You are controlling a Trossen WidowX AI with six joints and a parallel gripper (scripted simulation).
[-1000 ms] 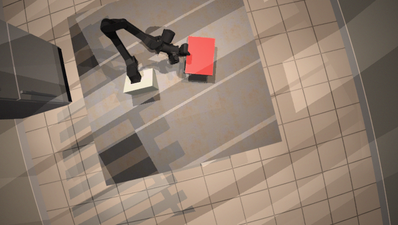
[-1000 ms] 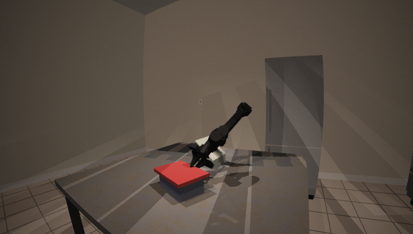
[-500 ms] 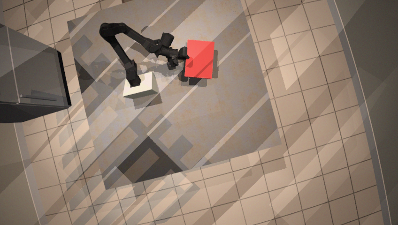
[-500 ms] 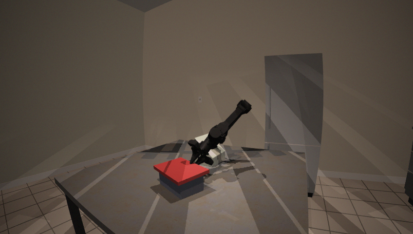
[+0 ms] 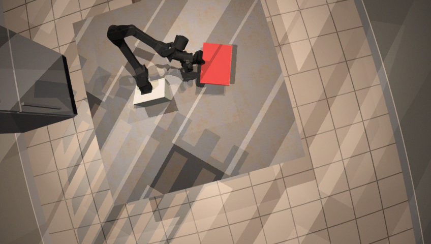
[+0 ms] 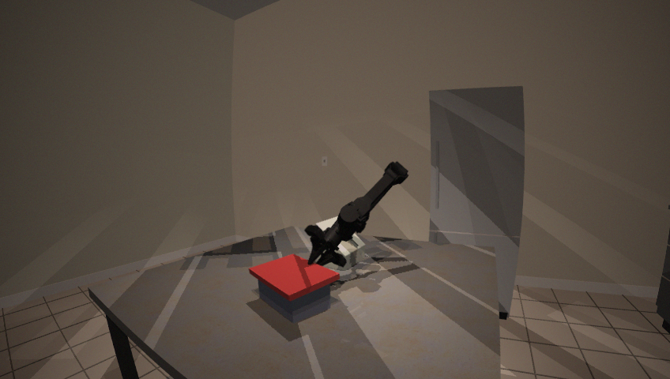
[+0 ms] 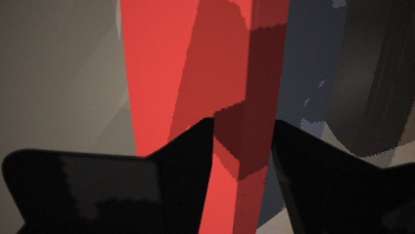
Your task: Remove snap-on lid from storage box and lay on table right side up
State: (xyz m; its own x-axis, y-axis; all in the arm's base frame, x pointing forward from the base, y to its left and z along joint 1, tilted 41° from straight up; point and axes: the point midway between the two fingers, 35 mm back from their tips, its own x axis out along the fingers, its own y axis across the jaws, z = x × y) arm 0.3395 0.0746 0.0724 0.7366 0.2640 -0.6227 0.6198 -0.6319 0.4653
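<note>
The red lid [image 5: 218,67] [image 6: 287,276] [image 7: 156,58] lies over the top of the blue-grey storage box [image 6: 307,302] [image 7: 309,63], right side up and overhanging its sides. I cannot tell whether there is a gap under its near edge. The box stands on the table [image 5: 256,90] [image 6: 399,328]. My gripper [image 5: 203,61] [image 6: 315,263] [image 7: 242,128] is shut on the lid's edge on the arm's side, towards one end of that edge. In the wrist view one finger lies over the top face and the other beside the rim, on the box's side. The lower finger's contact is hidden in the top and exterior views.
The arm's white base block [image 5: 154,97] [image 6: 355,251] stands on the table, on the gripper's side of the box. A grey fridge [image 5: 36,87] [image 6: 475,164] stands beyond the table edge. Striped shadows cross the table and floor.
</note>
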